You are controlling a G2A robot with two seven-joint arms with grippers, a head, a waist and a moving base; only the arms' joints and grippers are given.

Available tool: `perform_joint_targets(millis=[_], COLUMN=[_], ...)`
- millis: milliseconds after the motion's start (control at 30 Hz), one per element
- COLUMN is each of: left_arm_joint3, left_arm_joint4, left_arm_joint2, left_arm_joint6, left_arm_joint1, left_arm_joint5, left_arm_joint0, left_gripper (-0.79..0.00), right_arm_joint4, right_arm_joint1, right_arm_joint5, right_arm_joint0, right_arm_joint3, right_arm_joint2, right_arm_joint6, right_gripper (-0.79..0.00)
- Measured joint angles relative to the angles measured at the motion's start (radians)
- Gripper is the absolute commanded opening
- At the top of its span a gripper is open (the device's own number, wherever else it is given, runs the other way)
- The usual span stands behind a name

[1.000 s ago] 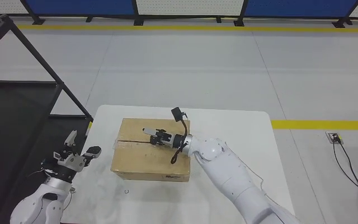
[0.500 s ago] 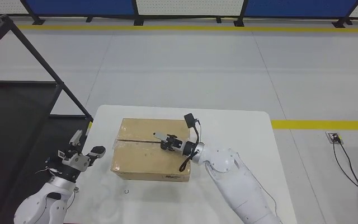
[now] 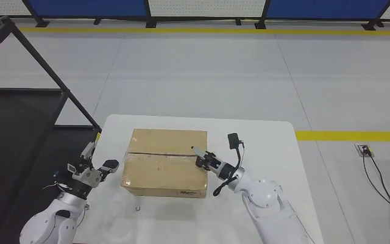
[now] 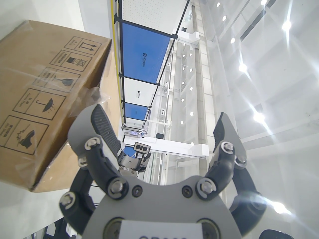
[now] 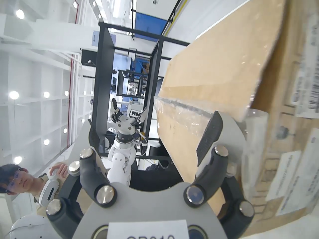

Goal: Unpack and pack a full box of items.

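Observation:
A shut cardboard box (image 3: 164,161) sits mid-table, clear tape (image 5: 184,111) running along its top seam. My right gripper (image 3: 200,154) hovers at the box's right edge, level with the seam; in its own wrist view this gripper (image 5: 152,135) is open and holds nothing, one pad (image 5: 210,135) close to the box's top corner (image 5: 224,63). My left gripper (image 3: 100,157) stands open just off the box's left end, pointing up. The left wrist view shows that gripper (image 4: 162,125) with empty fingers, the printed side of the box (image 4: 49,88) beside it.
The white table (image 3: 268,140) has bare room right of and in front of the box. A small dark ring (image 3: 138,210) lies near the front edge. A black metal frame (image 3: 36,116) stands off the table's left side.
My right gripper has drawn back along the seam from over the box's top middle to its right edge. The left gripper has shifted slightly nearer the box.

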Motion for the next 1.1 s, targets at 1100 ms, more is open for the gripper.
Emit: perform_joint_targets(millis=[1100], left_arm_joint3=[-0.029], left_arm_joint4=[-0.003], left_arm_joint2=[0.009], left_arm_joint6=[0.035], left_arm_joint1=[0.001], left_arm_joint5=[-0.024], left_arm_joint0=[0.032], left_gripper=[0.0], right_arm_joint4=[0.054], right_arm_joint1=[0.018], right_arm_joint5=[0.004], right_arm_joint0=[-0.017], right_arm_joint3=[0.042], right_arm_joint2=[0.01], right_arm_joint6=[-0.084], right_gripper=[0.0])
